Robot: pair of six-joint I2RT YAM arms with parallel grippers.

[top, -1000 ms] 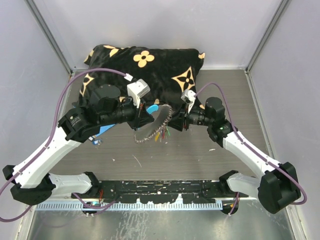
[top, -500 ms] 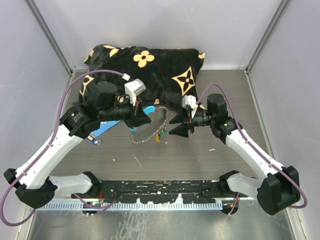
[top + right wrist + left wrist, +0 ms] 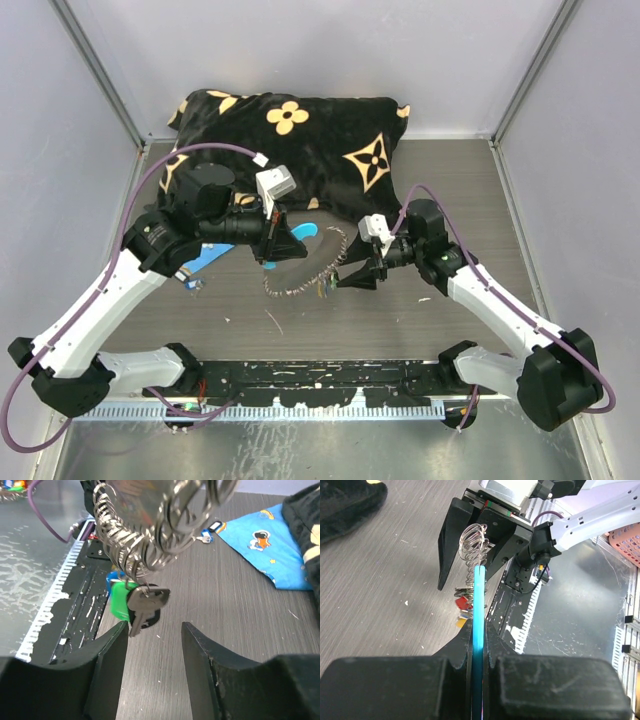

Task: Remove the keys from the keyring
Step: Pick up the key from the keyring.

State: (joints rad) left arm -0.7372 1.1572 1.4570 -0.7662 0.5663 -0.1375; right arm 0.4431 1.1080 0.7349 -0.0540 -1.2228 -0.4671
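Note:
The keyring [image 3: 318, 262] is a grey coiled loop with a light-blue section [image 3: 479, 600], hanging above the table. My left gripper [image 3: 287, 246] is shut on that blue section, which shows edge-on between its fingers [image 3: 479, 630]. The keys [image 3: 326, 287] dangle from the ring's lower side; red and yellow heads [image 3: 462, 603] show in the left wrist view. My right gripper [image 3: 352, 278] is open just right of the keys. In the right wrist view the ring's coils [image 3: 145, 525] hang above its open fingers [image 3: 152, 630], with a green-headed key [image 3: 118, 604] and a grey key [image 3: 145, 605] by the left fingertip, apart from it.
A black cushion with tan flowers [image 3: 290, 130] lies at the back. A blue printed sheet [image 3: 205, 260] lies under the left arm, also in the right wrist view [image 3: 265, 545]. A loose blue-headed key [image 3: 212, 527] lies beside it. A black rail [image 3: 320, 380] runs along the near edge.
My right gripper has drawn back from the ring, opened, and dropped lower toward the dangling keys. The left gripper shifted slightly and the ring swung with it.

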